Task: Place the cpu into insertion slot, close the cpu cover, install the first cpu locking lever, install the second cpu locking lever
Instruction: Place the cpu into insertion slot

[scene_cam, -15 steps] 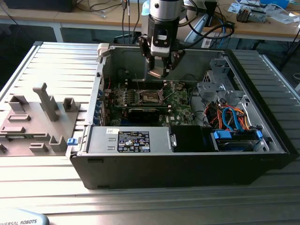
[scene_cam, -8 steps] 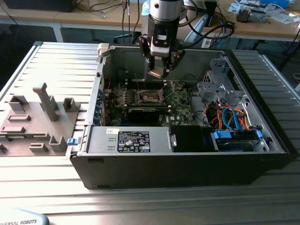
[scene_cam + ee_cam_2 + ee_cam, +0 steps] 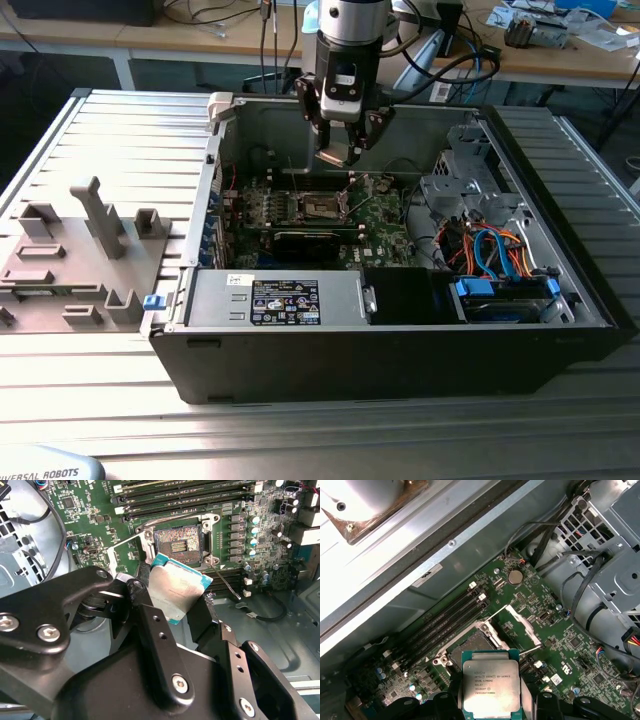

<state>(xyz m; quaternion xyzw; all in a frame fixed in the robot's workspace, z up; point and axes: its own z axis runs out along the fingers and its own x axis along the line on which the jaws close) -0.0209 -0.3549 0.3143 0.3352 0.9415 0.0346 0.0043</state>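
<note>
In the exterior view the end effector (image 3: 338, 152) hangs over the green board (image 3: 385, 225) inside the open computer case (image 3: 400, 350). In the second wrist view it grips the tilted cpu (image 3: 180, 592) above the insertion slot (image 3: 179, 545). In the first wrist view the cpu cover (image 3: 522, 625) stands open.

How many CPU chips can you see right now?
1. The cpu is gripped by the hand above the green board, close to the empty insertion slot. Others could lie hidden under the hand.
</note>
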